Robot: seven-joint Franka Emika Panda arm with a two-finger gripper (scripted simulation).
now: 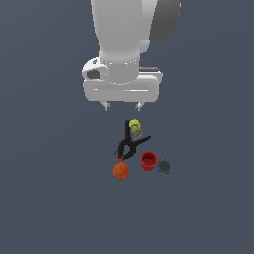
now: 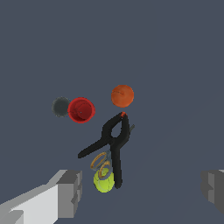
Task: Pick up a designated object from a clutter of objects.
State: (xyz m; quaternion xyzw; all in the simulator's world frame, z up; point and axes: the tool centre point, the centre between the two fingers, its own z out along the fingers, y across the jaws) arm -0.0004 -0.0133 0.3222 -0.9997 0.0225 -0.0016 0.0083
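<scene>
Red cup (image 1: 148, 160) standing upright on the grey floor (image 1: 44, 198), just beside the dark disc (image 1: 164, 165) on the exterior view's right, with the orange ball (image 1: 121, 170) near on its left. Black clamp (image 1: 130, 144) lying between ball and yellow-green ball (image 1: 134, 125). Gripper (image 1: 122, 105) above the clutter, jaws spread wide and holding nothing.

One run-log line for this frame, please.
phase: pre-grasp | gripper: open, empty, above clutter | red cup: upright on floor, between orange-red ball and dark grey disc | black spring clamp: untouched
</scene>
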